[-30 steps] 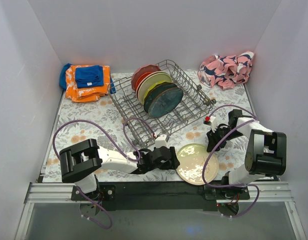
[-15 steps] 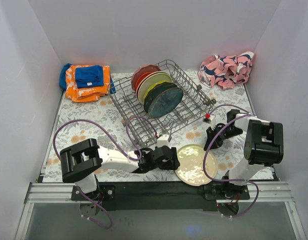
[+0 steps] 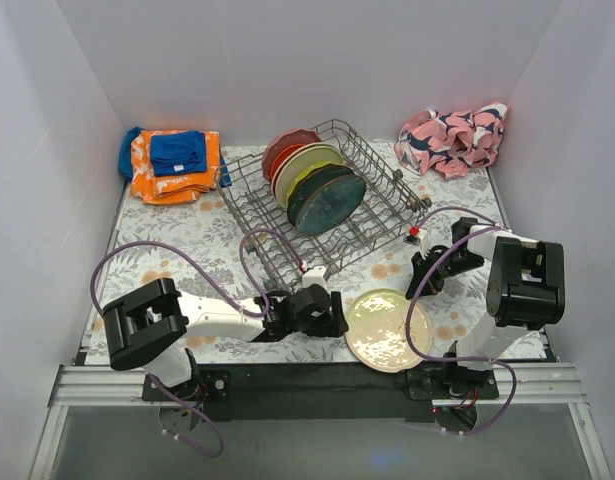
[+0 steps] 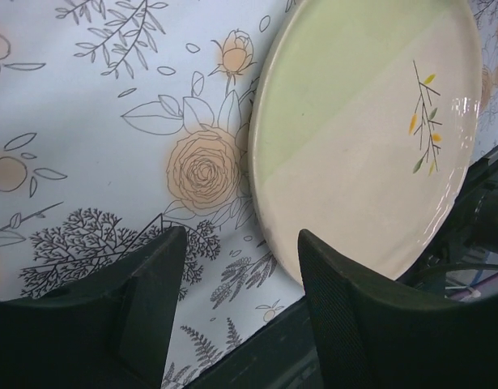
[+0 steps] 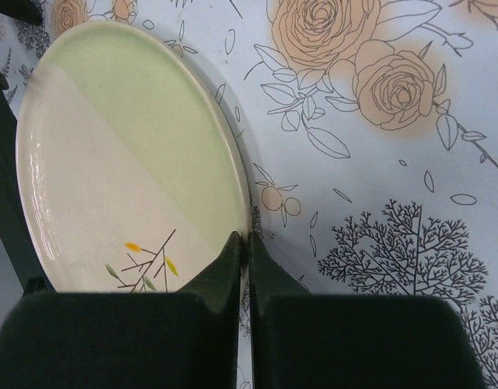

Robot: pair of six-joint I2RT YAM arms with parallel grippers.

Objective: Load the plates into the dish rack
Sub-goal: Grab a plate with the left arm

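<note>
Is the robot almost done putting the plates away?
Nearly, it seems. Done: a row of plates stands upright in the dish rack. In hand: nothing gripped yet; the left end effector is open at the rim of the cream plate lying flat on the table, and the right end effector, shut, sits at its opposite edge. Left: lifting that one plate into the rack.

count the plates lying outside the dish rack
1: the cream plate lies flat near the table's front edge. The other plates stand in the dish rack; none seems hidden.
</note>
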